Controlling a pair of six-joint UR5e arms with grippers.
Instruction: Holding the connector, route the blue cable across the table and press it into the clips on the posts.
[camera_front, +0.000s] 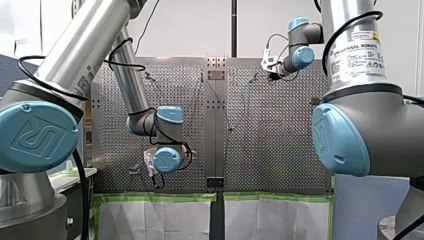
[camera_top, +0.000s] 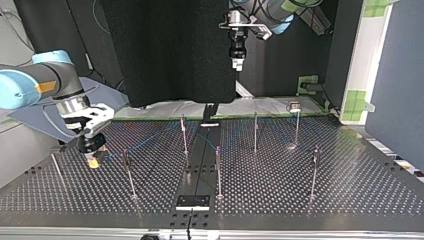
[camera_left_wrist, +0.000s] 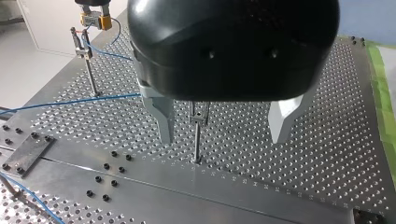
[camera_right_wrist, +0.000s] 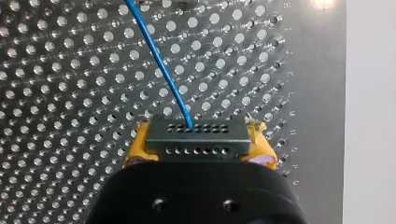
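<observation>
1. Top view: two arms work over one perforated table (camera_top: 350, 190), and seven thin posts (camera_top: 218, 170) can be counted standing across it.
2. At that frame's lower left, my right gripper (camera_top: 92, 161) is held above the table, at about the height of the post tops. My left gripper (camera_top: 237, 64) hangs high at upper centre, well above the posts.
3. The right wrist view shows the grip closest. Two yellow pads (camera_right_wrist: 135, 151) clamp one dark connector (camera_right_wrist: 196, 137), and one blue cable (camera_right_wrist: 159, 65) leaves it and runs away over the holes.
4. Only the left wrist view shows two metal fingers (camera_left_wrist: 163, 119) spread wide, holding nothing. One post topped by a clip (camera_left_wrist: 200, 115) shows between them, touching neither.
5. Farther ahead in that view, the cable drops from the other gripper beside a second post. Whether it sits in that post's clip cannot be told.
6. Front view shows both arms, but the cable is only faint lines.
</observation>
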